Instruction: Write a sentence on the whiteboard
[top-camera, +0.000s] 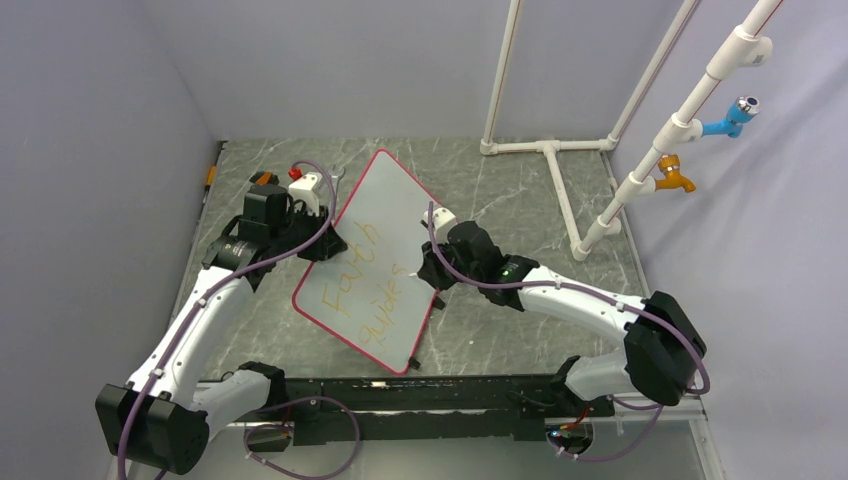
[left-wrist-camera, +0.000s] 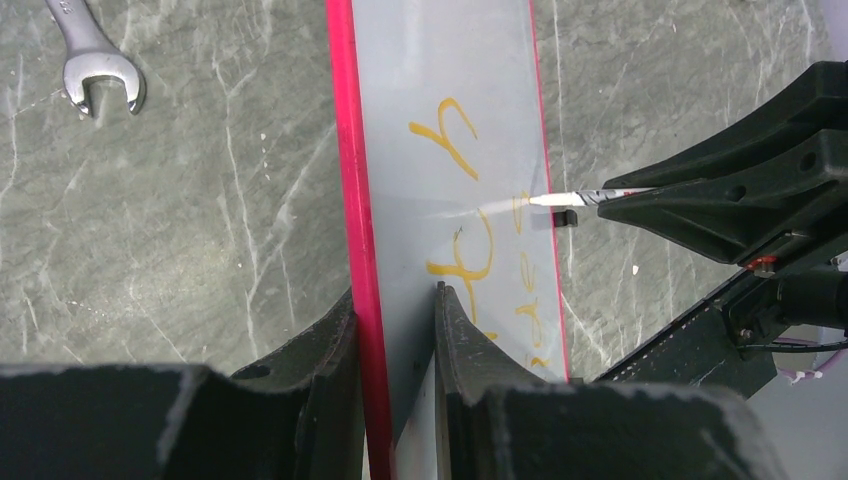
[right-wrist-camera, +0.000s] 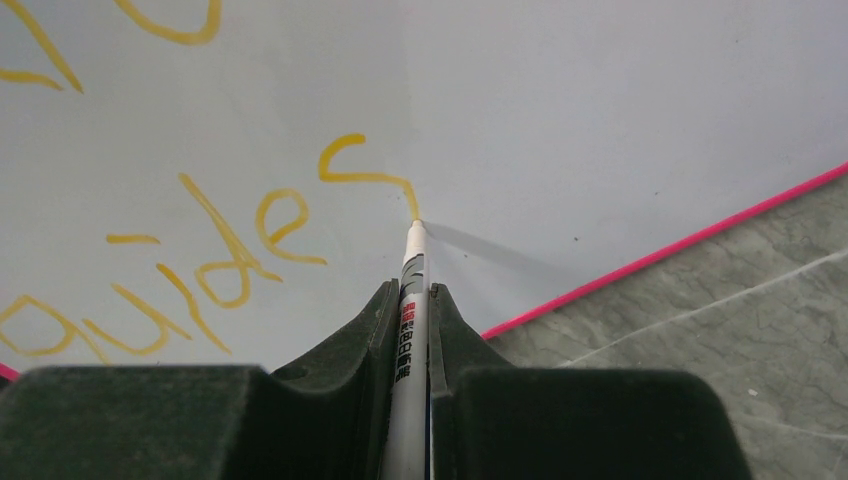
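Lying slantwise across the middle of the grey table (top-camera: 520, 215) is the board (top-camera: 385, 200), a white panel with a thin red rim, one corner pointing toward the arms' bases and the opposite one toward the back wall. On it the sentence (top-camera: 362, 285) runs in thin yellow-orange letters, "Faith" on one line and "guides" below it. At the end of "guides" a marker (right-wrist-camera: 414, 250) has its white tip touching the board just where the last stroke of the "s" stops. The right gripper (right-wrist-camera: 410, 295) reaches in over the board's right rim, its fingers pressed narrow against the marker's barrel on both sides, the pen sticking out straight ahead of them. At the board's opposite long rim the left gripper (left-wrist-camera: 395, 300) has one finger on each face of the panel, clamped on the red edge; from its own camera the board looks raised on that side, though I can't tell by how much. Off that same rim, apart from the board, a steel wrench (left-wrist-camera: 98, 62) lies flat on the table. Well beyond the board's far right corner stand white pipes (top-camera: 553, 148), with a blue tap (top-camera: 735, 115) and an orange tap (top-camera: 675, 180) on the slanted one.
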